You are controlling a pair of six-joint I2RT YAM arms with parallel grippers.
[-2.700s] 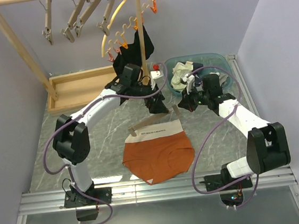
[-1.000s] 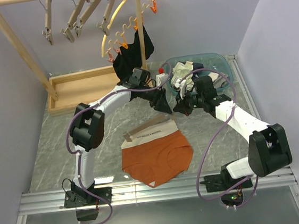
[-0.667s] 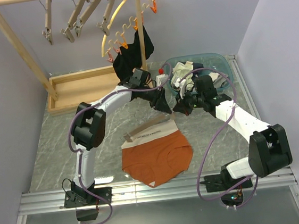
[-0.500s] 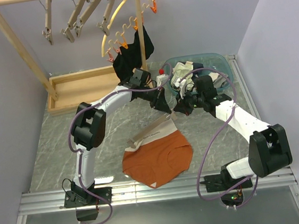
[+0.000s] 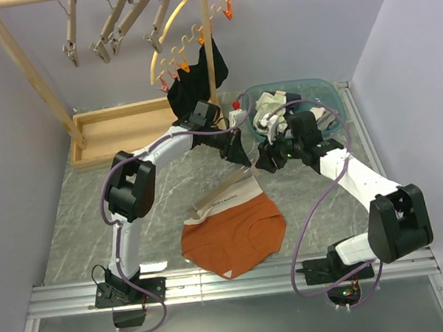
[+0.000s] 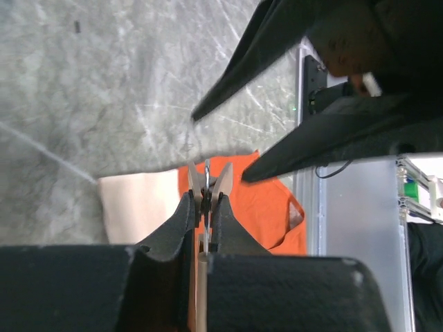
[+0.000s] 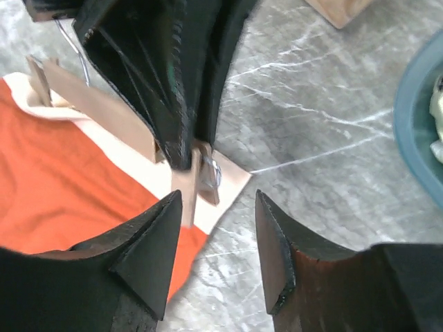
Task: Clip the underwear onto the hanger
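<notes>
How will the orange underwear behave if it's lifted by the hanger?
Probably floppy: the underwear sags and creases below the tilted hanger. Likely light, since the thin wooden bar shows no bending. It could slip off, because the clip pinched by the left pincer seems to hold none of the fabric.

Seen from above, the hanger's [image 5: 218,196] right end disappears under the left gripper [image 5: 240,158], but it does not bite the underwear [image 5: 232,232]. The waistband print [image 5: 227,204] is small but partly readable ('BEAUTIFUL'). The right wrist view's right edge cuts off the basin [image 7: 419,131].
</notes>
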